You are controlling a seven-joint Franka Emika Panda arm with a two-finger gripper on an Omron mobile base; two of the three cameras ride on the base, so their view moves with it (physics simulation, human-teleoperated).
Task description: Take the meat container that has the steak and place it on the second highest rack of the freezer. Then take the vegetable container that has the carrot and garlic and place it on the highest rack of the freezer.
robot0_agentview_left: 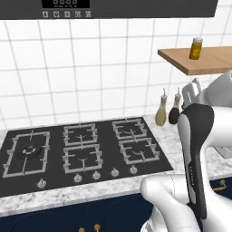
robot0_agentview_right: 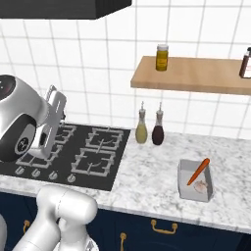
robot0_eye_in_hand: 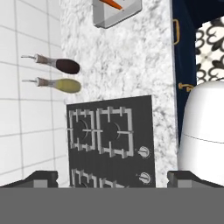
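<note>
The hand [robot0_eye_in_hand: 112,177] hangs above the black stovetop [robot0_agentview_right: 73,152] with its fingers spread wide, holding nothing — the two dark tips stand far apart at the bottom of the hand view. The vegetable container [robot0_agentview_right: 196,180], a shallow light-grey tray, sits on the marbled tabletop [robot0_agentview_right: 147,176] well to the right of the stove and well apart from the hand, near the tabletop's front edge. The carrot [robot0_agentview_right: 198,171] lies slanted in it, its tip over the far rim, with a pale lump beside it — too small to name. Between stove and tray, toward the far wall, stand two bottles, one yellow [robot0_agentview_right: 141,130] and one dark [robot0_agentview_right: 158,131]. A jar [robot0_agentview_right: 162,57] stands on the wooden shelf [robot0_agentview_right: 196,74] above.
</note>
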